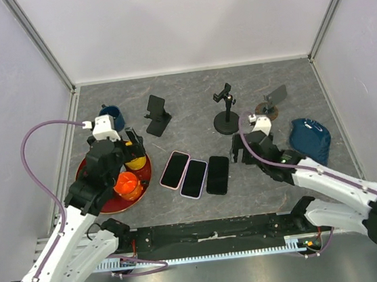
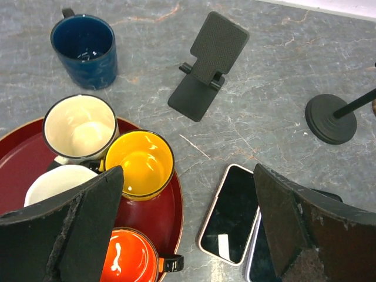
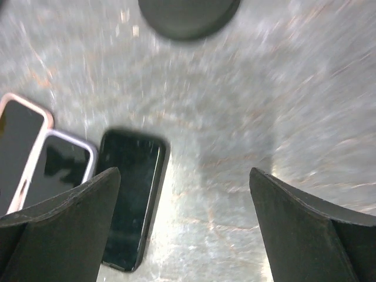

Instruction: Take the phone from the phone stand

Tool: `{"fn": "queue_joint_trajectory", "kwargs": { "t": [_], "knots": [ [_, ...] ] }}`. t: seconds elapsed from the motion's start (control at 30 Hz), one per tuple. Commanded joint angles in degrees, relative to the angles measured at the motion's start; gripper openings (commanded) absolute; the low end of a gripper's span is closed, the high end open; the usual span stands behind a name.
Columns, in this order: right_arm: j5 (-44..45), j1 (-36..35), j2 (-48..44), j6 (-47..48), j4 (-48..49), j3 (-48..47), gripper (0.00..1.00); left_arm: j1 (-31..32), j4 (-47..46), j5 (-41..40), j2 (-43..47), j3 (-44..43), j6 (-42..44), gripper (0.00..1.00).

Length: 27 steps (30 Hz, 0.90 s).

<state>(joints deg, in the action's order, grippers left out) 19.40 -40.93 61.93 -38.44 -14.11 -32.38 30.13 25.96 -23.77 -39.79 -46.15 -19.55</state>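
Note:
Three phones lie flat on the table: a pink-cased one (image 1: 175, 169), a purple-cased one (image 1: 193, 178) and a black one (image 1: 217, 175). An empty black folding stand (image 1: 157, 114) and a pole stand with an empty clamp (image 1: 226, 109) stand behind them. My right gripper (image 1: 240, 150) is open and empty, just right of the black phone (image 3: 130, 200), low over bare table (image 3: 185, 229). My left gripper (image 1: 133, 147) is open and empty above the tray's right edge.
A red tray (image 1: 86, 171) at the left holds white (image 2: 79, 128), yellow (image 2: 140, 163) and orange (image 2: 126, 258) cups. A blue mug (image 2: 84, 50) stands behind it. A grey panel on a brown round base (image 1: 275, 96) and a blue pouch (image 1: 309, 139) sit at the right.

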Motion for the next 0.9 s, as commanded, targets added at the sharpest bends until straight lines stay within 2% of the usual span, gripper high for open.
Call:
{"fn": "queue_joint_trajectory", "kwargs": {
  "t": [0.0, 0.17, 0.33, 0.5, 0.87],
  "knots": [
    [18.2, 0.1, -8.7, 8.8, -7.8, -6.9, 0.98, -4.7, -0.4, 6.8, 0.4, -1.7, -4.4, 0.98],
    [28.6, 0.1, -25.7, 15.5, -8.0, -9.1, 0.98, -4.8, 0.6, 2.9, 6.3, -2.4, -3.5, 0.98],
    [31.1, 0.1, -38.9, 22.4, -8.1, -11.8, 0.98, -4.7, 2.3, -1.1, 16.8, -5.7, 1.2, 0.98],
    [33.2, 0.1, -45.5, 27.0, -7.9, -13.9, 0.98, -4.8, 2.9, -4.3, 23.9, -8.1, 4.2, 0.98],
    [37.2, 0.1, -58.1, 33.8, -4.8, -10.3, 0.98, -4.8, -0.9, -9.9, 37.7, -4.4, 5.8, 1.0]
  ]
}}
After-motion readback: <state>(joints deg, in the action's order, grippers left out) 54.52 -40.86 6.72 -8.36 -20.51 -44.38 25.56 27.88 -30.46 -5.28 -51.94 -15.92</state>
